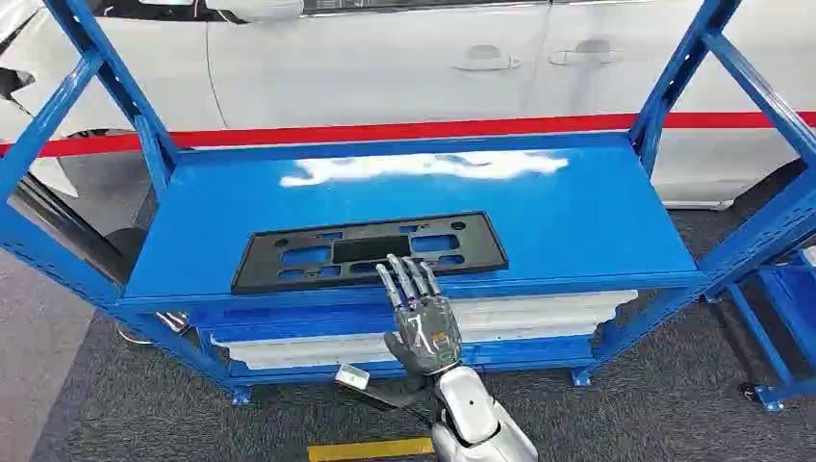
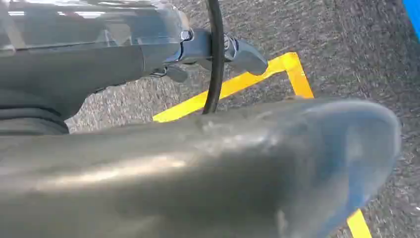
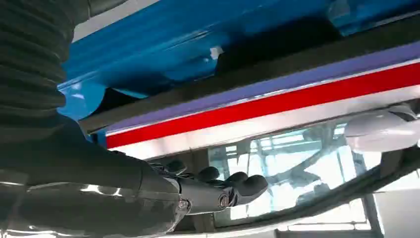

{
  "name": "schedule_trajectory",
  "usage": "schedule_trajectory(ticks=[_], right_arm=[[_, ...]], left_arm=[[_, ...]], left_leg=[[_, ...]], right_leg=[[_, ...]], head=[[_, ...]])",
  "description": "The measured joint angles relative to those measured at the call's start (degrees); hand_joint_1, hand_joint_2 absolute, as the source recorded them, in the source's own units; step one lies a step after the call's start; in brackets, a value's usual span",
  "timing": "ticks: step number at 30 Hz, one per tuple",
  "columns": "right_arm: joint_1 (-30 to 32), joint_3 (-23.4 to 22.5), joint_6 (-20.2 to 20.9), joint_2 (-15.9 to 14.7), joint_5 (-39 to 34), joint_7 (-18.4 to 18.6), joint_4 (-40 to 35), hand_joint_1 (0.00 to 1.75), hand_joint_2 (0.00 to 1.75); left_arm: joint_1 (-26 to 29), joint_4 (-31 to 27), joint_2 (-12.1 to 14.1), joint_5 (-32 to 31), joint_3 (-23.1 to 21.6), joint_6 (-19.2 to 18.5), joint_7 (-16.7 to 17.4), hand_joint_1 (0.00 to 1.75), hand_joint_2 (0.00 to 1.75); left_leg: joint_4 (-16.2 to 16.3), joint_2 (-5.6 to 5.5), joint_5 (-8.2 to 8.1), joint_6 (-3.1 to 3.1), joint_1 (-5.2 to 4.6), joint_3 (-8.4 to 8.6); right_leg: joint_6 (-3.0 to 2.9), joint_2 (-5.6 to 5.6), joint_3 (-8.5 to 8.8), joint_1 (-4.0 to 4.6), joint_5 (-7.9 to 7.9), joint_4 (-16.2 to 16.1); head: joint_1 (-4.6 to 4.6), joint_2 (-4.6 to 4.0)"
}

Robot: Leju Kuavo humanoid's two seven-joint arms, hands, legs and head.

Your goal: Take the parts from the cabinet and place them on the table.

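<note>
Near shelf (image 1: 597, 207) front edge: right hand (image 1: 420, 322) open, black part (image 1: 370, 250) beyond.

Head view high, facing down onto blue rack (image 1: 577, 212), left wrist view close above floor (image 2: 346, 44), right wrist view low, facing the rack.

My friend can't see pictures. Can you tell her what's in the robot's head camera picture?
A silver robot hand with its fingers spread reaches up toward a flat black plastic frame with cut-out holes, lying near the front edge of a shiny blue metal shelf. Long white parts sit on the shelf below, and a white car with a red stripe stands behind.
</note>
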Motion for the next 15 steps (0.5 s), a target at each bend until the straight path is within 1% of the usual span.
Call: schedule_trajectory(ticks=[1, 2, 3, 4, 5, 6, 7, 8, 9, 11, 12, 13, 14, 15], right_arm=[[0.0, -0.2, 0.0, 0.0, 0.0, 0.0, 0.2, 0.00, 1.75], [0.0, -0.4, 0.0, 0.0, 0.0, 0.0, 0.2, 0.00, 1.75], [-0.1, -0.5, 0.0, 0.0, -0.1, 0.0, 0.3, 0.00, 1.75], [-0.1, -0.7, 0.0, 0.0, -0.1, 0.0, 0.4, 0.00, 1.75], [-0.1, -0.8, 0.0, 0.0, -0.1, 0.0, 0.5, 0.00, 1.75], [-0.1, -0.9, 0.0, 0.0, -0.2, 0.0, 0.5, 0.00, 1.75], [-0.2, -0.9, 0.0, 0.0, -0.2, 0.1, 0.5, 0.00, 1.75], [-0.2, -1.1, 0.0, 0.0, -0.2, 0.1, 0.5, 0.00, 1.75], [-0.3, -1.2, 0.0, 0.0, -0.3, 0.1, 0.5, 0.00, 1.75], [-0.4, -1.3, 0.0, 0.0, -0.6, 0.1, 0.8, 0.00, 1.75], [-0.3, -1.3, 0.0, -0.1, -0.7, 0.1, 1.0, 0.00, 1.75], [-0.2, -1.3, 0.0, -0.2, -0.7, 0.1, 1.2, 0.00, 1.75], [-0.2, -1.3, 0.0, -0.2, -0.8, 0.1, 1.3, 0.00, 1.75], [-0.2, -1.3, 0.0, -0.2, -0.9, 0.0, 1.4, 0.00, 1.75]], left_arm=[[-0.1, 0.0, 0.1, 0.0, -0.1, 0.0, 0.0, 0.00, 0.00], [-0.1, 0.0, 0.1, 0.0, -0.1, 0.0, 0.0, 0.00, 0.00], [-0.2, 0.0, 0.0, -0.1, -0.2, 0.0, 0.0, 0.00, 0.00], [-0.2, 0.0, 0.0, -0.1, -0.2, 0.0, 0.0, 0.00, 0.00], [-0.2, 0.0, 0.1, 0.0, -0.3, 0.0, 0.0, 0.00, 0.00], [0.0, 0.0, 0.1, 0.0, -0.3, 0.0, 0.0, 0.00, 0.00], [0.0, 0.0, 0.1, 0.0, -0.4, 0.0, 0.0, 0.00, 0.00], [0.0, 0.0, 0.0, -0.1, -0.5, -0.1, 0.1, 0.00, 0.00], [-0.1, 0.0, 0.0, -0.1, -0.5, -0.1, 0.1, 0.00, 0.00], [-0.2, 0.0, 0.0, -0.2, -0.7, -0.1, 0.2, 0.00, 0.00], [-0.1, 0.0, 0.0, -0.2, -0.8, -0.1, 0.2, 0.00, 0.00], [-0.1, 0.0, 0.1, -0.2, -0.9, -0.1, 0.3, 0.00, 0.00], [0.0, 0.0, 0.1, -0.2, -0.9, -0.1, 0.3, 0.00, 0.00], [0.0, 0.0, 0.1, -0.2, -1.0, -0.1, 0.3, 0.00, 0.00]], left_leg=[[-5.5, 0.01, 2.83, 0.16, 0.00, 2.69], [-10.4, 0.09, 4.73, 0.37, 0.00, 5.04], [-11.7, 0.07, 3.42, 0.71, -0.30, 5.85], [-11.8, -0.14, 3.69, 1.29, -0.26, 5.67], [-11.8, -0.13, 3.69, 1.45, -0.27, 5.55], [-11.8, -0.15, 3.63, 1.80, -0.49, 5.53], [-12.1, -0.18, 3.79, 2.28, -0.40, 5.64], [-12.5, -0.11, 4.02, 2.68, -0.05, 5.96], [-12.6, -0.09, 3.98, 3.00, -0.01, 6.06], [-12.6, -0.02, 3.85, 3.23, -0.05, 6.06], [-12.6, 0.02, 3.79, 3.30, -0.09, 6.06], [-12.6, 0.01, 3.74, 3.31, -0.10, 6.09], [-12.6, -0.06, 3.66, 3.30, -0.10, 6.20], [-12.6, -0.16, 3.52, 3.22, -0.10, 6.41]], right_leg=[[0.19, 0.07, 0.24, -0.02, -0.26, 0.2], [0.47, 0.07, 0.37, -0.01, -0.58, 0.5], [0.85, 0.07, 0.15, 0.44, -0.85, 0.8], [1.07, 0.12, -0.08, 0.45, -0.82, 0.9], [1.23, 0.09, -0.10, 0.43, -0.78, 0.9], [1.51, 0.07, -0.04, 0.38, -0.74, 0.7], [1.87, 0.08, -0.01, 0.32, -0.85, 0.7], [2.18, 0.03, -0.05, 0.07, -1.38, 1.2], [2.47, 0.03, -1.03, 0.12, -2.74, 3.4], [2.98, 0.02, -5.67, -0.09, -7.00, 12.2], [3.11, 0.00, -8.19, -0.13, -8.43, 16.6], [3.13, 0.00, -9.69, -0.13, -8.48, 18.9], [3.10, 0.00, -9.86, -0.13, -7.16, 18.3], [2.92, 0.00, -8.67, -0.12, -4.63, 15.2]], head=[[0.00, 0.00], [0.00, 0.00], [-0.02, 0.00], [0.02, 0.00], [0.00, 0.00], [0.00, 0.00], [0.00, 0.00], [0.00, 0.00], [0.04, 0.00], [0.00, 0.00], [0.02, 0.00], [0.00, 0.00], [0.02, 0.00], [0.02, 0.00]])
